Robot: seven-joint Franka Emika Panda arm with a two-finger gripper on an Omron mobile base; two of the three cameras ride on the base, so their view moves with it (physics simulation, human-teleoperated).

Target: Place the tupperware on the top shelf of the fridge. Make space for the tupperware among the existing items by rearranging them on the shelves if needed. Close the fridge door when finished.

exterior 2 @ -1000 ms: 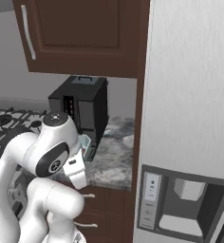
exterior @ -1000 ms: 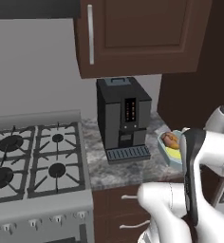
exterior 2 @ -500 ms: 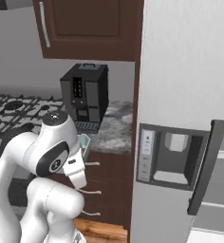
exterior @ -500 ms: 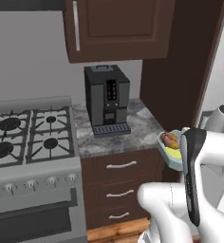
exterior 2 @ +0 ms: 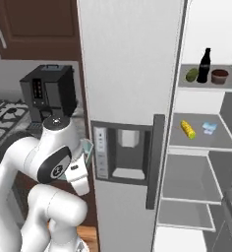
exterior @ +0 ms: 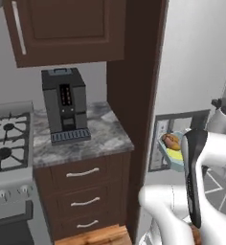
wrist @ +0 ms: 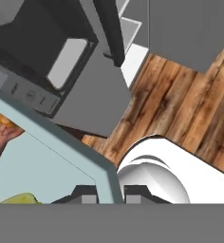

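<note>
- Pale blue tupperware (wrist: 61,156) pinched at its rim by the gripper (wrist: 109,193), finger tips (wrist: 85,194) tight on either side of the wall, so closed on the tub with barely any gap.
- Same tub (exterior: 175,152) seen from the left base view: held out in front of the fridge's closed left door (exterior 2: 130,74), level with the ice dispenser (exterior 2: 125,152), with orange and yellow food inside.
- Arm folded up tight: big white elbow link (exterior 2: 46,157) bent back toward the base, forearm with its dark strip (exterior: 194,182) running up to the wrist, hand tucked close beside the door panel.
- From the right base view, just a sliver of the tub (exterior 2: 87,152) peeking out behind the arm, right beside the dispenser panel.
- Hand camera tilted and rolled: wood floor (wrist: 180,109) up in the upper right, dispenser up in the upper left.
- Right fridge door swung open, shelves showing.
- Top shelf (exterior 2: 187,83) already carrying a green pickle-looking thing (exterior 2: 191,75), a dark bottle (exterior 2: 204,65) and a small dark red bowl (exterior 2: 219,76), all standing close together.
- Shelf below (exterior 2: 201,143) with a corn cob (exterior 2: 188,129) and a small pale blue thing (exterior 2: 210,128) near it; can't tell what that one is.
- Coffee machine (exterior: 64,105) on the marble counter (exterior: 105,134) to the left, well apart from the tub, stove (exterior: 5,143) beside it.
</note>
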